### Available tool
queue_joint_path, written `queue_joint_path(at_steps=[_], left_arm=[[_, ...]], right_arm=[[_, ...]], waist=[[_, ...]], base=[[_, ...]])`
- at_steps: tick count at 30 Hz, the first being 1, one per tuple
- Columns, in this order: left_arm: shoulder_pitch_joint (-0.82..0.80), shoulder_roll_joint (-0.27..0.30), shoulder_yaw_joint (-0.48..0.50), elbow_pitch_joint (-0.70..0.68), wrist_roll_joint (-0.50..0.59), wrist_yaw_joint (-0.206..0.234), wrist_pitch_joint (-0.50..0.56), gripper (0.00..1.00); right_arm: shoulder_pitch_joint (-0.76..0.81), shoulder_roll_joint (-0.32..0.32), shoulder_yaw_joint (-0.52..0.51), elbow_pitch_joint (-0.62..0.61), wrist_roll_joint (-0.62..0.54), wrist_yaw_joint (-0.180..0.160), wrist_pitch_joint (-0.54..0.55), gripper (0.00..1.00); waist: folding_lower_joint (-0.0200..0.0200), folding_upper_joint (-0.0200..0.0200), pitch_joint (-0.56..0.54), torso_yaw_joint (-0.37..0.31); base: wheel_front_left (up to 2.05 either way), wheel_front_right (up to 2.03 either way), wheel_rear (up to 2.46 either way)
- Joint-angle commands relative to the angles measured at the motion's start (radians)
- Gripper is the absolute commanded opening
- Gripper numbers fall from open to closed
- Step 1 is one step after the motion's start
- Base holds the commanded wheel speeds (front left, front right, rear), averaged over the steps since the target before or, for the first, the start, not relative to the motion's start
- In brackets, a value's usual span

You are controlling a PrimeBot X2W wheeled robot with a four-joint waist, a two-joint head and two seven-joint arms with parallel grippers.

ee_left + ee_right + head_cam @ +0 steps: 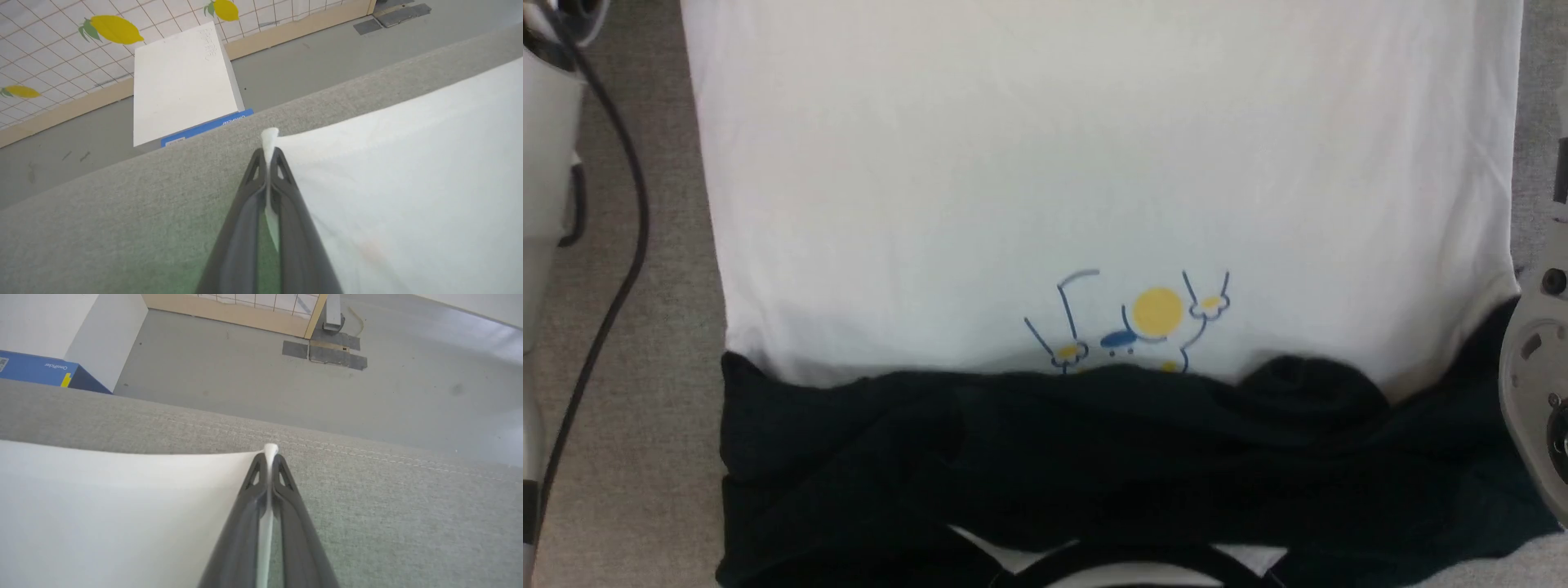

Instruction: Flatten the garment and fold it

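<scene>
The garment (1094, 180) lies spread on the grey table, its white body stretching away from me and its black sleeves (1045, 457) folded across the near part, just below the yellow-and-blue chest print (1143, 318). In the left wrist view my left gripper (269, 153) is shut on a white corner of the garment (408, 171), a tuft of cloth sticking out past the tips. In the right wrist view my right gripper (269, 456) is shut on the opposite white corner of the garment (122, 506). Both corners sit near the table's far edge.
The grey felt table (122, 204) ends close beyond both held corners, with grey floor (286, 375) below. A white and blue box (184, 81) stands on the floor past that edge. A black cable (613, 269) hangs along the left side, and pale arm parts (1535, 367) sit at the right.
</scene>
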Motion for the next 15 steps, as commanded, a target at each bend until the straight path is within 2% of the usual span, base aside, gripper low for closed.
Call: queue_joint_path(at_steps=[1,5,10,15], left_arm=[[-0.031,0.012,0.008,0.011,0.028,0.017,-0.049,0.00],[-0.064,0.017,0.013,0.035,0.090,0.052,-0.192,0.00],[-0.105,0.018,0.021,0.062,0.151,0.099,-0.353,0.00],[-0.108,0.013,0.028,0.093,0.159,0.106,-0.477,0.00]], right_arm=[[-0.001,-0.003,-0.003,-0.012,-0.019,-0.002,-0.053,0.00],[-0.016,-0.003,-0.012,-0.007,-0.041,-0.002,-0.184,0.00],[-0.037,-0.003,-0.027,0.023,-0.055,-0.002,-0.294,0.00],[-0.041,-0.003,-0.011,0.056,-0.024,-0.002,-0.406,0.00]], waist=[[-0.0001,0.0000,0.001,-0.007],[-0.0001,0.0000,-0.004,-0.017],[-0.0001,0.0000,-0.015,-0.029],[-0.0001,0.0000,-0.049,-0.035]], base=[[0.00,0.00,0.00],[0.00,0.00,0.00],[0.00,0.00,0.00],[0.00,0.00,0.00]])
